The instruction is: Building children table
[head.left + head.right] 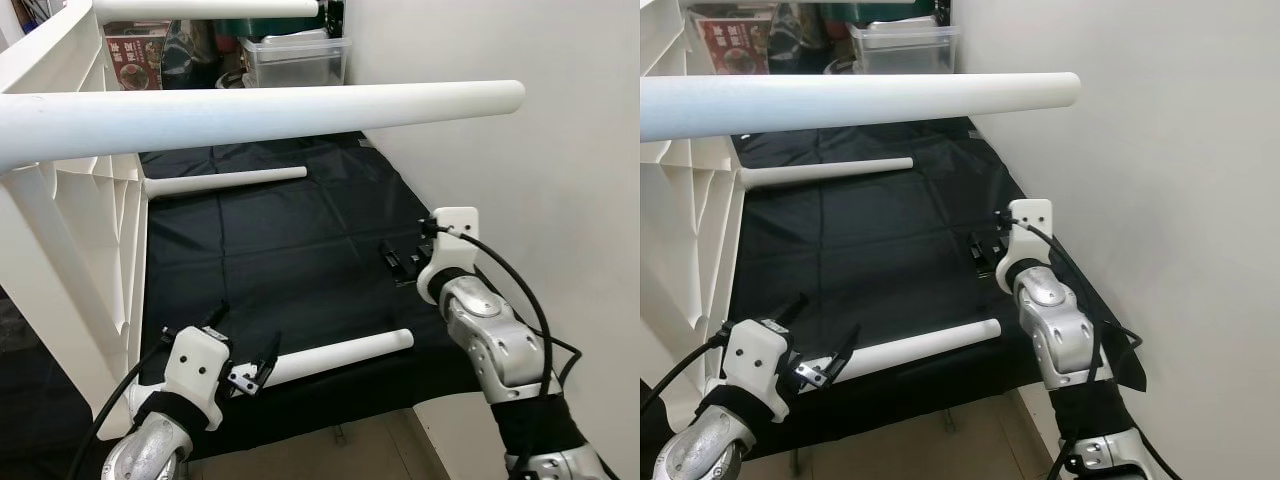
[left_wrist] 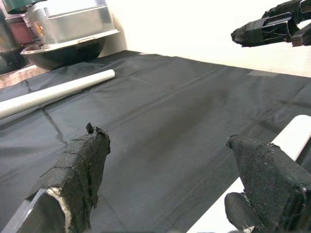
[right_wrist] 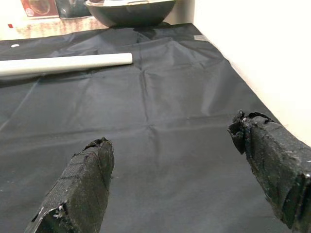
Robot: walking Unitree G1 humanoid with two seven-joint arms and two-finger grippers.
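A white children's table [image 1: 75,240] stands on its side at the left, its round white legs pointing right. One leg [image 1: 300,108] crosses the view up close, and another leg [image 1: 225,182] hovers low over the black cloth [image 1: 300,250]. The nearest leg [image 1: 340,355] runs along the cloth's front edge. My left gripper [image 1: 243,336] is open at that leg's table end; in the left wrist view the leg [image 2: 296,133] passes beside one finger [image 2: 267,179], not clasped. My right gripper [image 1: 402,262] is open and empty over the cloth near the wall.
A white wall [image 1: 520,150] runs close along the right. At the back stand a clear plastic bin [image 1: 295,55] and a red box [image 1: 135,55]. The cloth's front edge drops to tiled floor [image 1: 370,450].
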